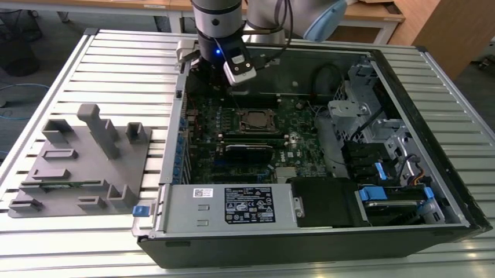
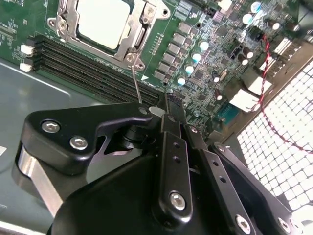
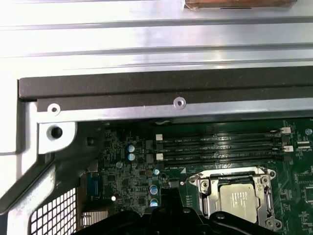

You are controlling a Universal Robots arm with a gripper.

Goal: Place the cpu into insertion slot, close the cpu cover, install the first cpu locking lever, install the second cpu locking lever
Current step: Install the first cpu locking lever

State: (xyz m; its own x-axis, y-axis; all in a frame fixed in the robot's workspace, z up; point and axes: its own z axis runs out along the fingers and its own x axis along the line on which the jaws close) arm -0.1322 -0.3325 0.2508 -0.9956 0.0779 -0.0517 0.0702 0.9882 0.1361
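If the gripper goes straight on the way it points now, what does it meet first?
Probably the board beside the memory slots; the thin locking lever rises close to the gripper, depth unclear.

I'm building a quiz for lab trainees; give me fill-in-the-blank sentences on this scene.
1. The cpu lies inside the window of the cpu ___.
2. The motherboard below the end effector is ___ in colour.
3. The grey fixture block lies to the exterior view's ___ of the computer case.
Missing: cover; green; left.
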